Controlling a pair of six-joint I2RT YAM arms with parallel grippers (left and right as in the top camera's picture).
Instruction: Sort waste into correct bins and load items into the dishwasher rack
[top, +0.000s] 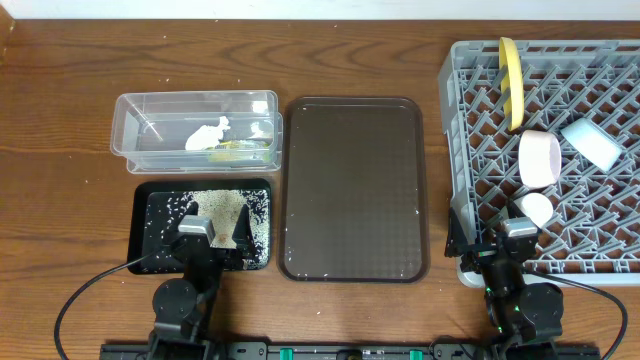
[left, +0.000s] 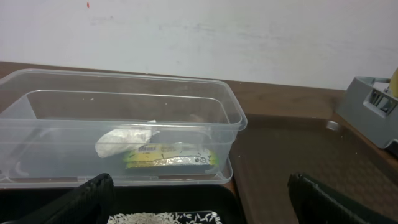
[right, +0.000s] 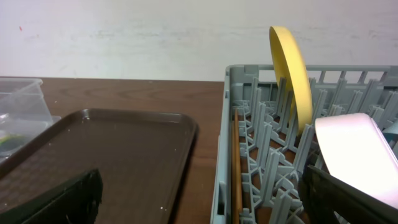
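1. While gaping wide and empty, the left pincer is hovering over rice in the black tray, and the right pincer is at the rack corner.
2. Wrapper and tissue are lying in the clear tub; the plate is standing wedged upright, likely for draining.
3. Right wrist view is showing chopsticks inside the rack wall; overhead is not.

Dark wooden table, plain white wall behind

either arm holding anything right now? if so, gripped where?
Nothing is held. Left gripper and right gripper both stand wide open, with nothing between them.
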